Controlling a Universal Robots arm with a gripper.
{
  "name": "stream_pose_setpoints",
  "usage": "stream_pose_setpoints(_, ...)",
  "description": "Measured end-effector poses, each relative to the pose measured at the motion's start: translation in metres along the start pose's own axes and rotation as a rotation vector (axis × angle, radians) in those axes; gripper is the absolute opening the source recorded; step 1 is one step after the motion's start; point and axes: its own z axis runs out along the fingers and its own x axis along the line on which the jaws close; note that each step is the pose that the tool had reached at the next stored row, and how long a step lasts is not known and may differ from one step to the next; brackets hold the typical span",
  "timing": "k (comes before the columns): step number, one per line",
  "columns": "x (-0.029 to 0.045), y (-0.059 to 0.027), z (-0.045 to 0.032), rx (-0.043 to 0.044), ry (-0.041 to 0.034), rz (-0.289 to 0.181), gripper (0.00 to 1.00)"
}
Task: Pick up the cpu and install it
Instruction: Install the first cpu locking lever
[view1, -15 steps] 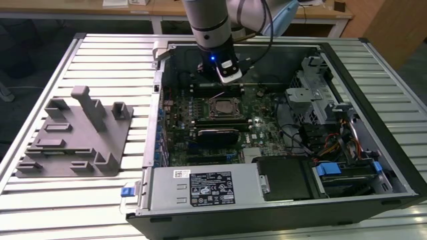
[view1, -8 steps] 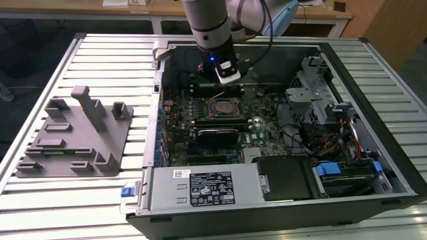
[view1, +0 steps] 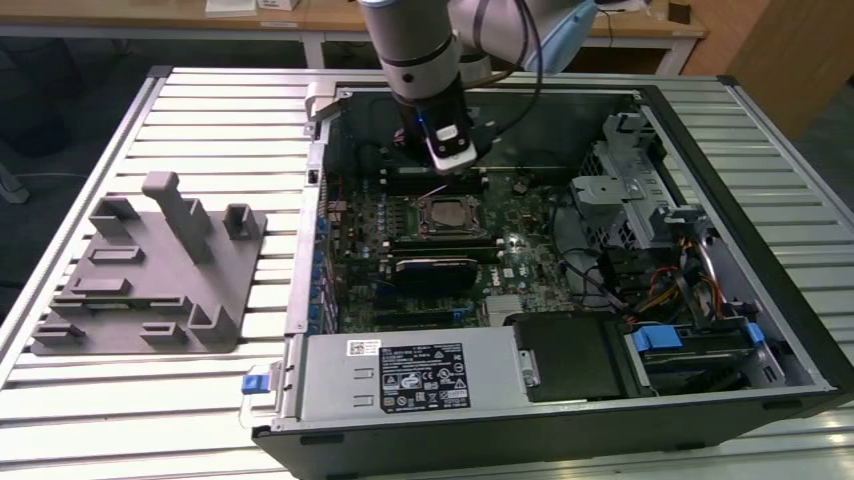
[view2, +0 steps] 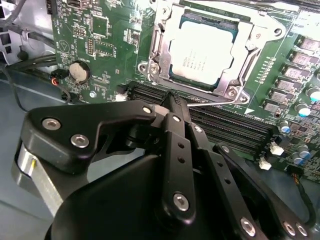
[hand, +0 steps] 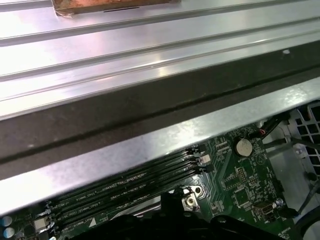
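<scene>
Silver-grey cpu (view2: 202, 52), green motherboard (view2: 102, 47), grey tray (view1: 127, 295).

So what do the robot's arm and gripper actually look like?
The arm is a silver-grey cylinder with a black wrist section, a white block mounted there and a thin dark cable looping beside it. The gripper is matte black, built of jointed bars with silver screw heads.
</scene>
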Motion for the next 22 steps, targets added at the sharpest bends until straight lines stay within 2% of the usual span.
stream_pose_setpoints(8,0.0043,-0.0002,0.0027,-0.0188,0.0038,0.005,0.11)
stream_pose_setpoints(15,0.0081,-0.0015,0.0069,-0.0289,-0.0025,0.006,0.11)
stream_pose_setpoints(18,0.0087,-0.0020,0.0090,-0.0313,-0.0093,0.005,0.11)
stream_pose_setpoints(19,0.0115,-0.0031,0.0180,-0.0422,-0.0389,0.001,0.11)
stream_pose_setpoints(22,0.0092,-0.0009,0.0080,-0.0422,-0.0393,0.002,0.11)
